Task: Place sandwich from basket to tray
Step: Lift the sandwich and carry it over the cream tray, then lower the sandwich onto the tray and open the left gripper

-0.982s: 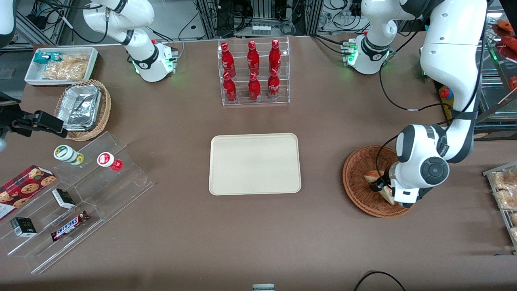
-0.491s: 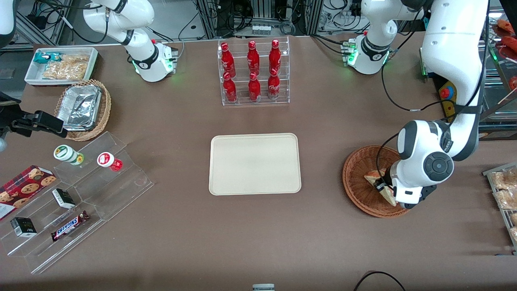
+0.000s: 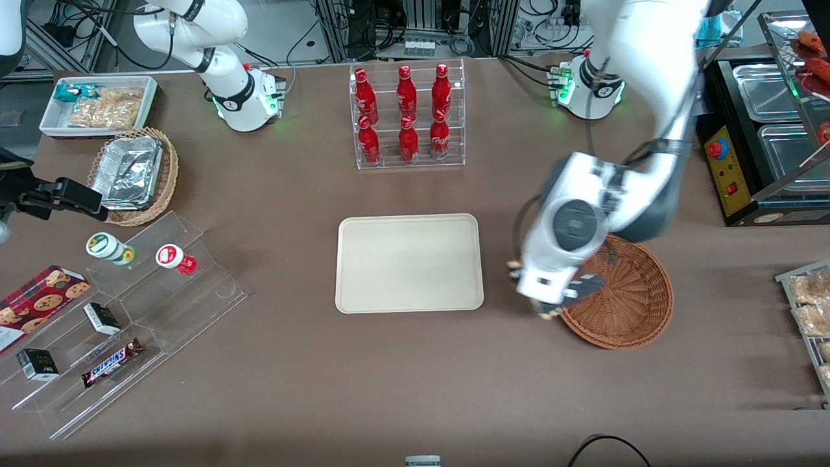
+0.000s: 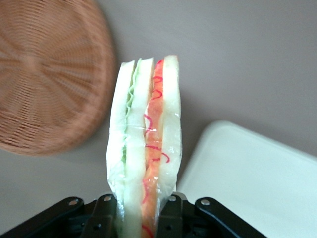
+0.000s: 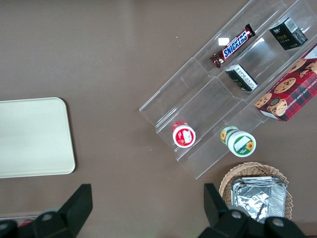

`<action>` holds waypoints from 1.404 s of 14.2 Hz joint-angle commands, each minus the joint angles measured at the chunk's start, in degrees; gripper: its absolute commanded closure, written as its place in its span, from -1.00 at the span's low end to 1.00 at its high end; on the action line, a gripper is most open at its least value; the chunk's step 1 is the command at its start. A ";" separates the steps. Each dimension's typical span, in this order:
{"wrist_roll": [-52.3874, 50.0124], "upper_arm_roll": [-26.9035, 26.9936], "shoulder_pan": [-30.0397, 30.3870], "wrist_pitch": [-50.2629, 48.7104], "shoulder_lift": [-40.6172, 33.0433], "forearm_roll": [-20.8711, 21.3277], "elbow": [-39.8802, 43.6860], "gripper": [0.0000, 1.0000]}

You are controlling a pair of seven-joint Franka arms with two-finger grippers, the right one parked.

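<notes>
My left gripper (image 4: 141, 218) is shut on the sandwich (image 4: 146, 144), a wrapped wedge of white bread with green and red filling held upright between the fingers. In the front view the gripper (image 3: 548, 306) hangs above the table between the reddish-brown basket (image 3: 632, 305) and the cream tray (image 3: 408, 263), at the basket's rim, and the wrist hides most of the sandwich. The wrist view shows the basket (image 4: 44, 74) with nothing in it and a corner of the tray (image 4: 257, 183) below the sandwich.
A clear rack of red bottles (image 3: 407, 117) stands farther from the front camera than the tray. Toward the parked arm's end are a stepped acrylic stand with snacks (image 3: 123, 311), a tan wicker basket of foil containers (image 3: 133, 175) and a white bin (image 3: 97, 104). A bakery rack (image 3: 807, 305) sits at the working arm's end.
The gripper has lifted the sandwich out of the basket and carried it toward the tray. The basket now shows its bare bottom.
</notes>
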 commanded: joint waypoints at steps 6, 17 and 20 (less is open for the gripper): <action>3.65 -1.06 -13.45 -0.81 15.62 0.38 16.82 0.57; 8.50 -4.58 -16.62 5.25 21.35 0.73 16.65 0.53; 7.80 -4.49 -16.36 8.06 22.13 0.73 16.39 0.50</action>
